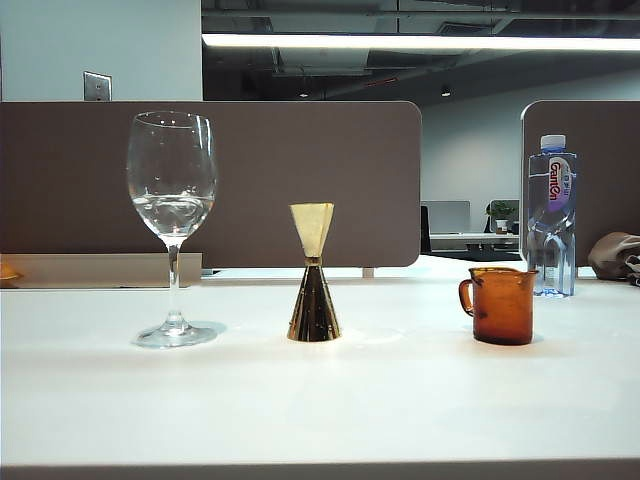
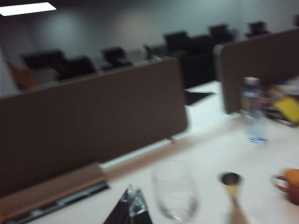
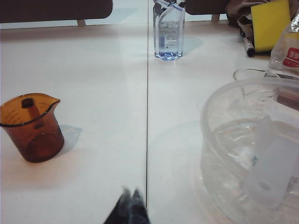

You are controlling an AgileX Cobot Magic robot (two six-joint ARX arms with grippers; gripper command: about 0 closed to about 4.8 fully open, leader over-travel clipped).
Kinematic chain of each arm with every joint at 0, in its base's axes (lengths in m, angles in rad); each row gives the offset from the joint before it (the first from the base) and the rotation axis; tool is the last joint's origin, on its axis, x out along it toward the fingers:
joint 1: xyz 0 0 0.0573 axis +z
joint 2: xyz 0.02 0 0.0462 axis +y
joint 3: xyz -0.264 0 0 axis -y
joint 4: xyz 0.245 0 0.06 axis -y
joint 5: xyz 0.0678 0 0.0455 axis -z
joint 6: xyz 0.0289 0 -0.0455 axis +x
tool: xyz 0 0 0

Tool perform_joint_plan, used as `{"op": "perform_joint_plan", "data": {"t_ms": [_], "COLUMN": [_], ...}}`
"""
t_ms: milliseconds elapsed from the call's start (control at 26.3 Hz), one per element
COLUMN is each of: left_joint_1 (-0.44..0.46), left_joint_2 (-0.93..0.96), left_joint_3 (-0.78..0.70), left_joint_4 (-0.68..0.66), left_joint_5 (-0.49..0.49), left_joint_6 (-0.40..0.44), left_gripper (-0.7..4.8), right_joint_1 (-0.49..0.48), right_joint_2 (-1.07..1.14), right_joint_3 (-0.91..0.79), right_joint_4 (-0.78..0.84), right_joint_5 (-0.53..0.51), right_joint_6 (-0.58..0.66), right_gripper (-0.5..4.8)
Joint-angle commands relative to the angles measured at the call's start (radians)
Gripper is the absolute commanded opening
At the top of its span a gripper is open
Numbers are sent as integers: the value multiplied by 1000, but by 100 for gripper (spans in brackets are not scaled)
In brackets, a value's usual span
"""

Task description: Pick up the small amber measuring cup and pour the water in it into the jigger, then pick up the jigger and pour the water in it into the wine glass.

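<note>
A clear plastic water bottle [image 1: 552,216] stands upright at the rear. Brown partition panels [image 1: 300,180] back the white table [image 1: 320,400].

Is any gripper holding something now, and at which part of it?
Nothing is held. The left gripper and the right gripper are both empty above the table.

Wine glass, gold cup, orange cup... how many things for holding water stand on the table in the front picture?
4: the wine glass on the left, the jigger in the middle, the small amber measuring cup on the right, and the water bottle behind it.
</note>
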Motion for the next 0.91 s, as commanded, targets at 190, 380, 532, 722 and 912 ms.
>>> {"op": "perform_joint_plan", "data": {"t_ms": [190,380,532,722,912], "left_joint_1": [204,299,348,357,357], "left_joint_2": [-3,-3,-4,-4,-4], "left_joint_3": [-267,-392,-462,-529,-584], "left_joint_4": [355,409,410,414,414], "left_joint_5": [-6,-33,-57,-56,-56], "left_joint_6": [-51,-146,-212,-225,-232], "left_gripper": [-2,-2,-2,-2,-2], "right_joint_1": [0,0,0,0,0], "right_joint_2": [1,1,1,1,1], "right_joint_3": [-5,-5,-5,-5,-5], "right_joint_4": [2,2,2,2,2], "right_joint_5": [2,2,1,1,1], "right_joint_6": [1,1,1,1,1], "right_gripper": [-5,-5,-5,-5,-5]}}
